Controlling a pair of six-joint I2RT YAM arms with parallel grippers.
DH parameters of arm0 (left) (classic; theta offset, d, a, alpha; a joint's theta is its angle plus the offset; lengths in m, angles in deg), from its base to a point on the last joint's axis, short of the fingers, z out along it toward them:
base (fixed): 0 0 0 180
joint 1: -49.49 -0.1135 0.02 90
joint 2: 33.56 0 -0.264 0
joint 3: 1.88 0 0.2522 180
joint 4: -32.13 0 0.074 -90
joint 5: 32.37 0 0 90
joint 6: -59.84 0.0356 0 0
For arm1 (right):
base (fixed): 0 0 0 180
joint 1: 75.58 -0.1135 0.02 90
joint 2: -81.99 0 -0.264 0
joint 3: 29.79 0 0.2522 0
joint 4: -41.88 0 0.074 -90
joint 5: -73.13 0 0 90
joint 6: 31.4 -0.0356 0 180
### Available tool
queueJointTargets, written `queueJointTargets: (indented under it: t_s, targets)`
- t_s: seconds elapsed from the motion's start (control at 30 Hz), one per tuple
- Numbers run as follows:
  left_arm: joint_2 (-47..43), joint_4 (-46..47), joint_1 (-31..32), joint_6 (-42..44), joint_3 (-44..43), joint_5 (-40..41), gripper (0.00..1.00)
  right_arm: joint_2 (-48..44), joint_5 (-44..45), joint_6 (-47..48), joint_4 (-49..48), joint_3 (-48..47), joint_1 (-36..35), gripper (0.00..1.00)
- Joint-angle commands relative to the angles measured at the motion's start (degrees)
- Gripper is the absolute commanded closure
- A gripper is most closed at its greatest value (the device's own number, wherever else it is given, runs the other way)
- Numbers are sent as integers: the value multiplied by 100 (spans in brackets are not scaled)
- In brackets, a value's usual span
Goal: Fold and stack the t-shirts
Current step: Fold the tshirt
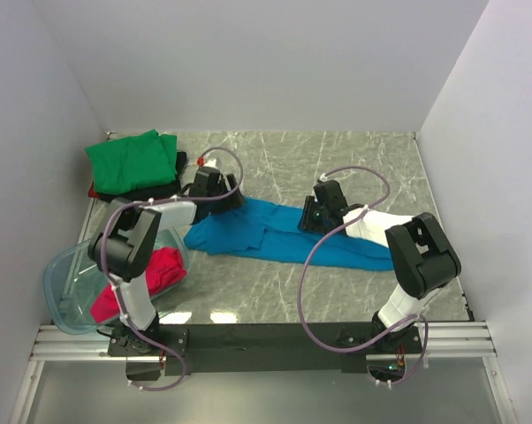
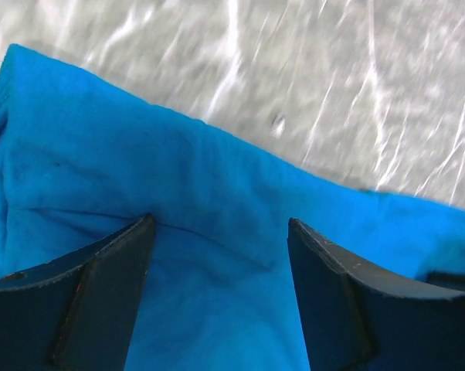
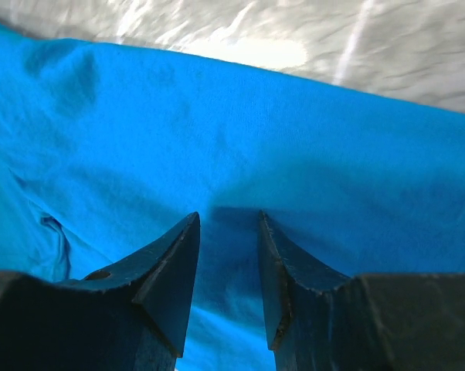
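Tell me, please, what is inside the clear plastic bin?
A crumpled magenta-red t-shirt lies in the clear plastic bin. The left arm crosses over its middle, hiding whatever else lies there.

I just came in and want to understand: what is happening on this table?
Two robot arms are working on the blue t-shirt, which lies stretched out on the table. The left claw stands open over its left end, the right claw, less wide, over its middle; neither clearly grips it. A green t-shirt lies folded on a black t-shirt at the far left corner, and a magenta-red t-shirt lies in the clear bin.
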Motion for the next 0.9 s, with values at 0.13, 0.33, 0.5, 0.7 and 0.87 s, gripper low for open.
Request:
queueJointTargets:
  t_s: [0.13, 0.33, 0.5, 0.7, 0.87]
  targets:
    - [1022, -930, -28, 352, -1533, 47, 24, -137, 801, -300, 732, 309, 142, 56]
    - [1822, -1650, -125, 511, -2817, 145, 24, -681, 783, -388, 881, 529, 151, 55]
    - [2349, -2019, -152, 572, -3792, 153, 24, -1138, 581, -458, 882, 775, 55, 54]
    - [2079, -1809, -143, 704, -3988, 171, 25, -1770, 1028, -432, 1312, 705, -25, 54]
    - [1192, -1800, -143, 757, -3795, 241, 24, -2281, 1345, -388, 1813, 643, -25, 53]
